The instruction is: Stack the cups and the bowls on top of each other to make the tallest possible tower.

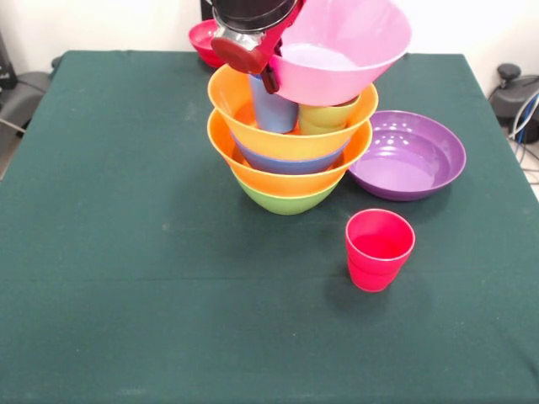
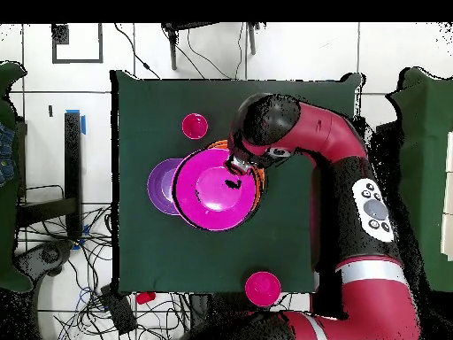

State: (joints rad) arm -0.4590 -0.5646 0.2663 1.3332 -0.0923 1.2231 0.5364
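The tower stands mid-table: a green bowl (image 1: 286,200) at the base, then an orange bowl (image 1: 290,182), a blue bowl (image 1: 290,164) and a second orange bowl (image 1: 229,99). A light blue cup (image 1: 274,109) and a green cup (image 1: 324,119) sit in the top orange bowl. My gripper (image 1: 270,74) (image 2: 237,165) is shut on the rim of the large pink bowl (image 1: 345,38) (image 2: 215,189), which hangs tilted just above the two cups. A red cup (image 1: 379,249) (image 2: 195,126) stands alone in front of the tower.
The wide purple bowl (image 1: 413,156) (image 2: 157,186) lies right beside the tower. A small red bowl (image 1: 202,40) (image 2: 263,287) sits at the table's far edge. The dark green tablecloth (image 1: 109,210) is bare on the left and in front.
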